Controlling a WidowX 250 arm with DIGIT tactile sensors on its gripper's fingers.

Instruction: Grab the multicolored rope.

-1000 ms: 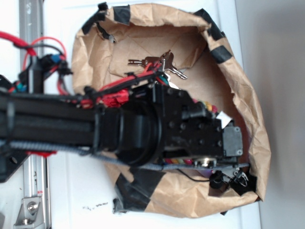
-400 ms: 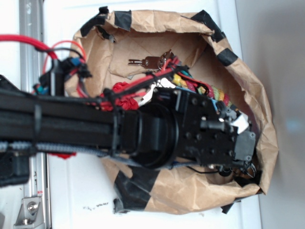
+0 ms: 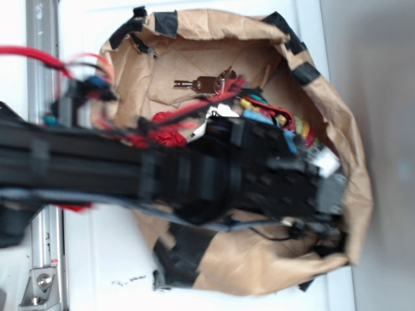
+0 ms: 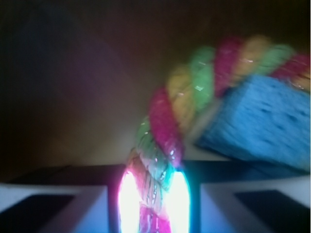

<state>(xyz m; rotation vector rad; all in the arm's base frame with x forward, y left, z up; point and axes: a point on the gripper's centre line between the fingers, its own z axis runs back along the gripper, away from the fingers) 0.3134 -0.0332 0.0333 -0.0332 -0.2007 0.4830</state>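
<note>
Multicolored rope (image 4: 167, 124), one thick twist of red, yellow and green strands, curves inside the paper bag (image 3: 324, 97) against one blue sponge (image 4: 260, 121); the gripper (image 4: 153, 194) seemingly pinches its lower end, though glare blurs that. One key bunch (image 3: 207, 83) lies nearby.

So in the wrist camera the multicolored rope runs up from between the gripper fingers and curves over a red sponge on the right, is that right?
Not quite: the sponge is blue, not red. The wrist view shows the multicolored rope rising from between the fingers of the gripper and curving over the blue sponge on the right.
</note>
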